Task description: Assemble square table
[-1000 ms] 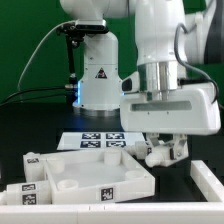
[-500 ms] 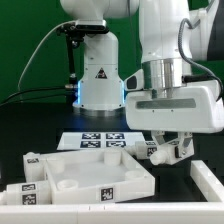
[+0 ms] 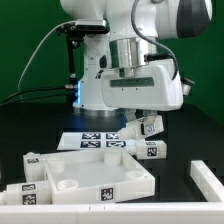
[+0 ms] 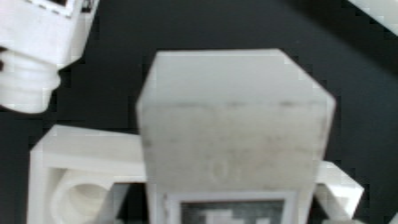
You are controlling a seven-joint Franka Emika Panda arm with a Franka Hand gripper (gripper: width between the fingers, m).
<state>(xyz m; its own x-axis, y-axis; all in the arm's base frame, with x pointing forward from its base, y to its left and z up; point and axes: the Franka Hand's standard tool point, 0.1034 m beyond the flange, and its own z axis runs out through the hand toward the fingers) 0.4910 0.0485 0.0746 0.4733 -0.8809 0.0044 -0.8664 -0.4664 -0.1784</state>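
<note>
Count: one square table slab [image 3: 95, 178], four legs, one marker board [image 3: 100, 141]. End effector [image 3: 143, 122] grips first leg [image 3: 152, 127], tilted, lifted clear of desk [image 3: 190, 150]; I cannot see its fingers. Second leg [image 3: 150, 151] lies on desk just beside slab far corner, below the held one. Third leg [image 3: 30, 160] and fourth leg [image 3: 24, 191] are close at slab edge on exterior view's left; touching or not, I cannot tell. Slab rim up, in front of marker board. Open desk on exterior view's right, until white bar [image 3: 206, 180].

Black table [image 3: 195, 140]: marker board [image 3: 100, 141], square slab [image 3: 120, 185], loose legs [image 3: 28, 192], white bar [image 3: 207, 178] at ext. view's rt.
</note>
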